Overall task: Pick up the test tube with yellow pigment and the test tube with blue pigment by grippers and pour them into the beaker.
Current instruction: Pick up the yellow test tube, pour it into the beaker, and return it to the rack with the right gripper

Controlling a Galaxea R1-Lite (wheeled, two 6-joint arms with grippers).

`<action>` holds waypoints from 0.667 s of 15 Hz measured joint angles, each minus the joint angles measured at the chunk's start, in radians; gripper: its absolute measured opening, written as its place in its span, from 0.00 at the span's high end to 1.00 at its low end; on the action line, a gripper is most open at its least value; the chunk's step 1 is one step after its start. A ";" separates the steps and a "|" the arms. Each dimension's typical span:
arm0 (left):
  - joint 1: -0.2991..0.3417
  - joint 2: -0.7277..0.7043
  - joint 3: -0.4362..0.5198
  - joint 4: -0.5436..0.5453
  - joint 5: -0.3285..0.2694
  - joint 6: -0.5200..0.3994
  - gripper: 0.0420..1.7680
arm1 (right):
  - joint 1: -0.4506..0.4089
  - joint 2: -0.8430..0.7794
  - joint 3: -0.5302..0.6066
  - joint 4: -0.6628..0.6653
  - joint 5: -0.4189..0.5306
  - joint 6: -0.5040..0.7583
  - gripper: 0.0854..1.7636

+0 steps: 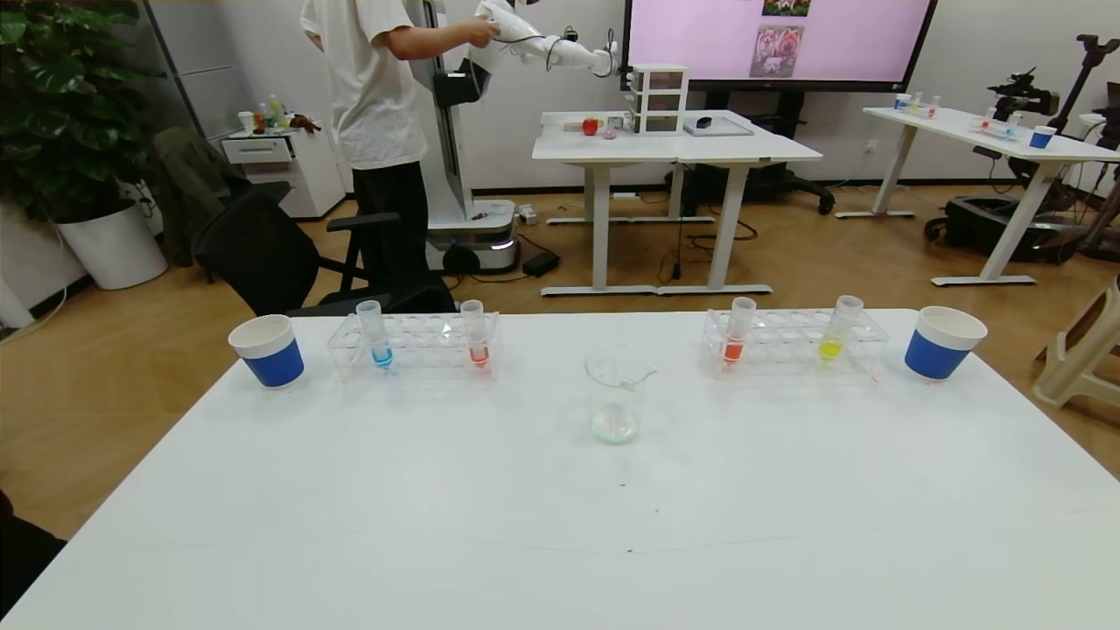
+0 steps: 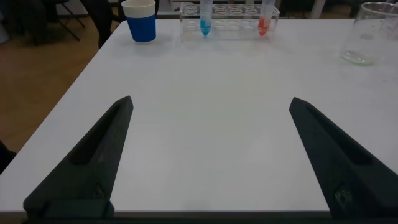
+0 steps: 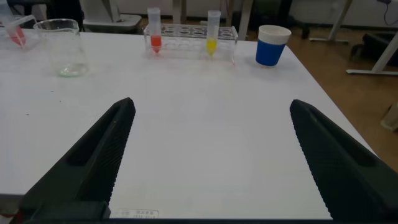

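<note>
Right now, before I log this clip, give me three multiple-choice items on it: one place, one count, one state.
1. The test tube with blue pigment stands in which rack?
A. robot's left rack
B. robot's right rack
C. in the beaker

2. How many tubes hold orange-red liquid?
A. one
B. two
C. three

3. How are the two grippers?
A. both open
B. both holding tubes
C. one shut

Answers:
1 A, it shares the left rack with one orange-red tube.
2 B, another stands beside the test tube with yellow pigment.
3 A, the left gripper and right gripper gape over bare table.
</note>
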 joint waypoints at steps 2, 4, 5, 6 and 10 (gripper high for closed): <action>0.000 0.000 0.000 0.000 0.000 0.000 0.01 | 0.006 0.079 -0.053 -0.047 0.000 0.007 0.02; 0.000 0.000 0.000 0.000 0.000 0.000 0.01 | 0.013 0.227 -0.106 -0.178 -0.001 0.016 0.02; 0.000 0.000 0.000 0.000 0.000 0.000 0.01 | 0.014 0.314 -0.130 -0.255 -0.003 0.018 0.02; 0.000 0.000 0.000 0.000 0.000 0.000 0.01 | 0.011 0.401 -0.153 -0.328 -0.004 0.020 0.02; 0.000 0.000 0.000 0.000 0.000 -0.001 0.01 | -0.029 0.829 -0.284 -0.617 -0.005 0.025 0.02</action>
